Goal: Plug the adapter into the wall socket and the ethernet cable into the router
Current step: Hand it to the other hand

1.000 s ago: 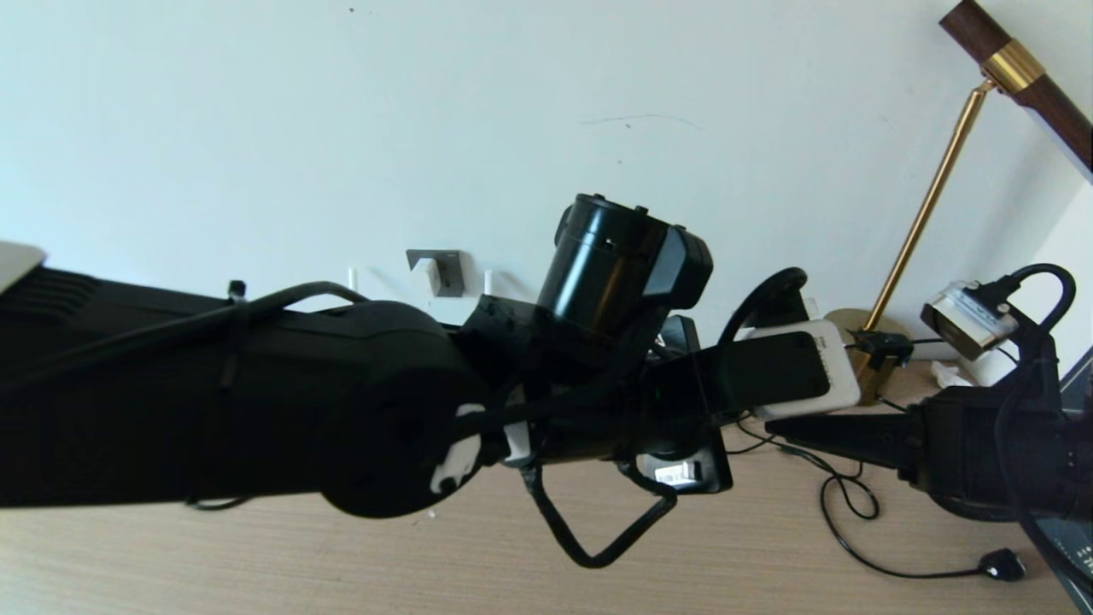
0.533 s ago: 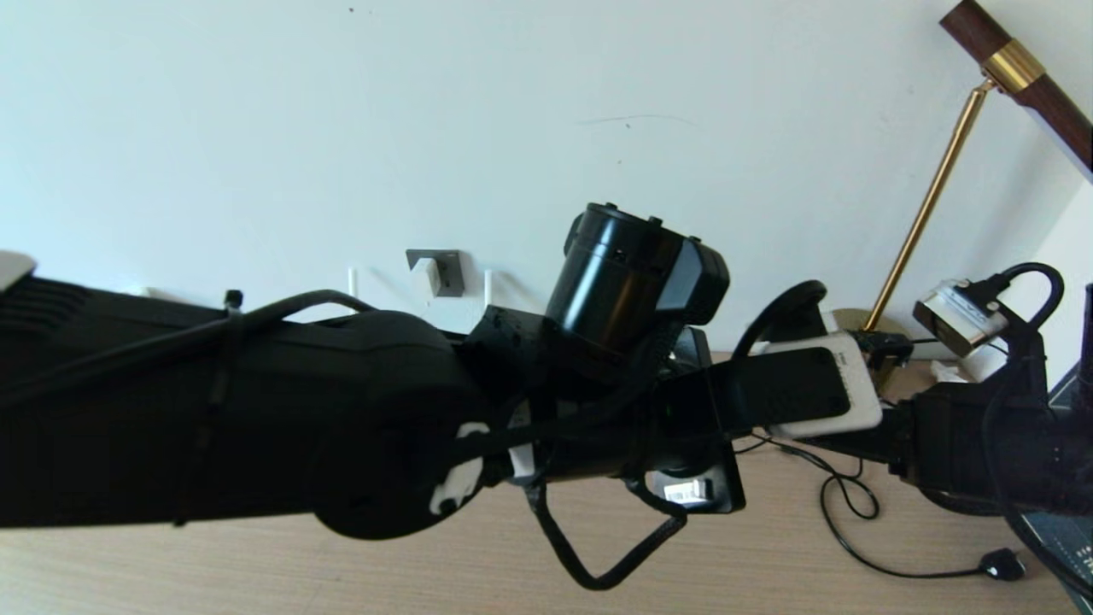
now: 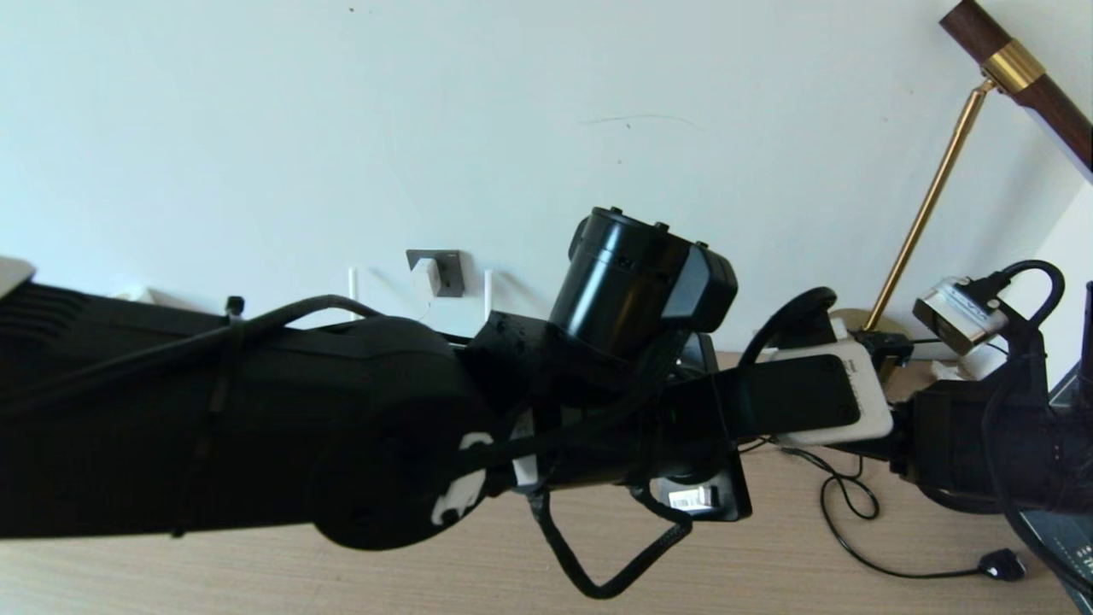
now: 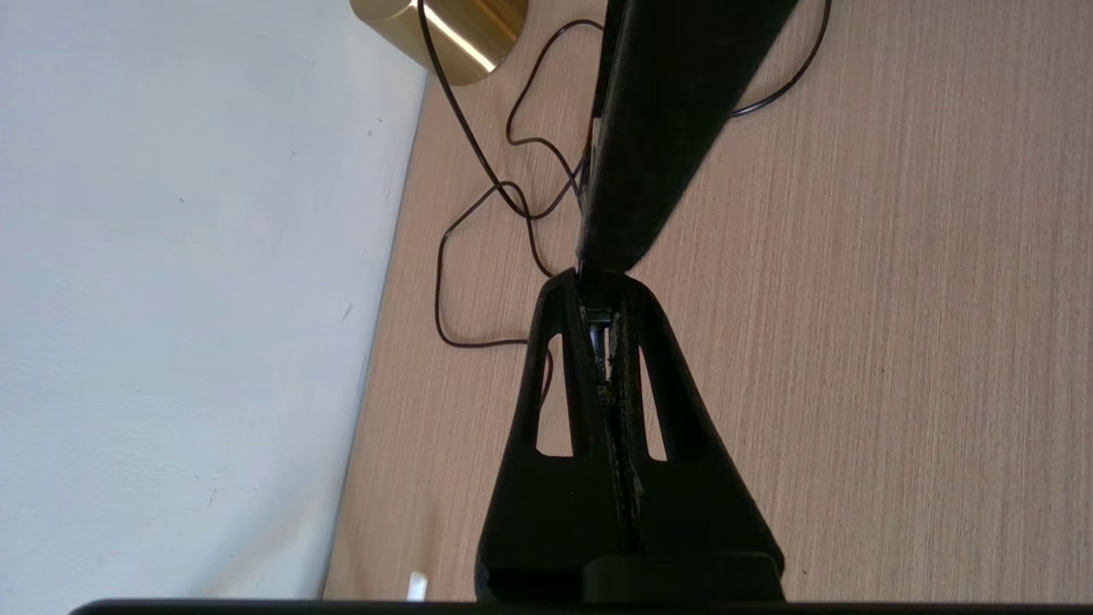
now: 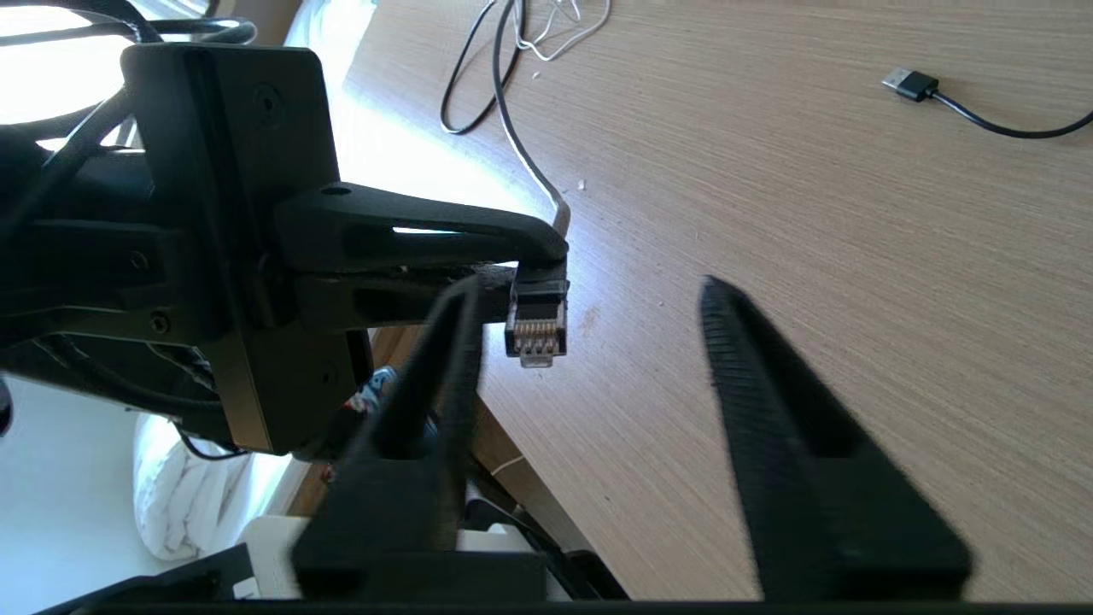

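Starting at my left, the wall socket (image 3: pixel 446 272) sits low on the wall with the adapter (image 3: pixel 424 272) seated in it, so I judge that half of the job done. A slim white antenna (image 3: pixel 488 286) shows just beside it. The router's body is hidden behind my left arm, so I cannot tell where its ports face.

Further right, my left gripper (image 5: pixel 528 272) is closed tight, pinching the ethernet cable (image 5: pixel 536 323) right at the back of its plug. The plug hangs clear of the wooden table (image 5: pixel 854 256), with its clear tip and gold contacts sticking out past my fingertips.

Right again, my right gripper (image 5: pixel 589 289) stands partly open around that plug and holds nothing. One finger is just beside the plug, and the other is well apart from it.

I expect the plug to be light, hard and a bit slick, and its thin latch tab looks easy to snap. The cable behind it looks fairly stiff and springy, so it will probably tug and twist the plug once only one set of jaws has it. My right jaws should take the plug body across its flat sides, behind the contacts and off the latch. That leaves the nose free to enter a port. A firm, square pinch should do; squeezing harder could crack the housing.
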Motion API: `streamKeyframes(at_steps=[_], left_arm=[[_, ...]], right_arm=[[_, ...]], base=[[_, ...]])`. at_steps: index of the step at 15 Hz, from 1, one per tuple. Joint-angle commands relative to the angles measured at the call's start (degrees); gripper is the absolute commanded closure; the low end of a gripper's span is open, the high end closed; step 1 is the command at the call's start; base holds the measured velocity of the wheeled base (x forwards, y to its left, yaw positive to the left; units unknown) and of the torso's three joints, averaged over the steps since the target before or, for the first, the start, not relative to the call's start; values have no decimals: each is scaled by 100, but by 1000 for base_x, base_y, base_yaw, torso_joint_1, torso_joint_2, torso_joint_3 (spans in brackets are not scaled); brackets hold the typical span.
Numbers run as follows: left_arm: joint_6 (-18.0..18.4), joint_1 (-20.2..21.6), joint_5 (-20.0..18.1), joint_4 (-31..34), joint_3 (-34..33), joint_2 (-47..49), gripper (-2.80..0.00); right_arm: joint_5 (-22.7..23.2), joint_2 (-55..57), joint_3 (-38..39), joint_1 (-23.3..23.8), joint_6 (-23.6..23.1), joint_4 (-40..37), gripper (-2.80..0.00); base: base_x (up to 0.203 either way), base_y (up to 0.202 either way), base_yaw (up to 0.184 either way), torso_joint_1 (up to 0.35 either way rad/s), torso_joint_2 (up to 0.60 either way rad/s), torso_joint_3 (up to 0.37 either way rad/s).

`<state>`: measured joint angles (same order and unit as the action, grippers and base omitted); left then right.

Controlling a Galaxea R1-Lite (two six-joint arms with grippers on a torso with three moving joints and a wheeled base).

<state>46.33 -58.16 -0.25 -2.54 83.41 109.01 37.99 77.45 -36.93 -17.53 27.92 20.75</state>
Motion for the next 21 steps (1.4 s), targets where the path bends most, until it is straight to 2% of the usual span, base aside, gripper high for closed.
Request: streamKeyframes(at_steps=[1,4,20,21], left_arm=[[-38,-29,-8,-1,0,7,0],[-210,-152,-10,-28,-35,41,0],[-376,-196,6,-24,-97,32,0],[-379,-199,4,-21,-97,31,-280]], right_arm=[[24,-3,-25,-5,33,14,0],[33,-28,-43,-8,56,8,0],[41,-45,-16,-110,74,8,0],[41,-45,-16,-110,74,8,0]], base=[[0,0,0,0,0,0],[0,0,0,0,0,0],[0,0,0,0,0,0],[0,0,0,0,0,0]])
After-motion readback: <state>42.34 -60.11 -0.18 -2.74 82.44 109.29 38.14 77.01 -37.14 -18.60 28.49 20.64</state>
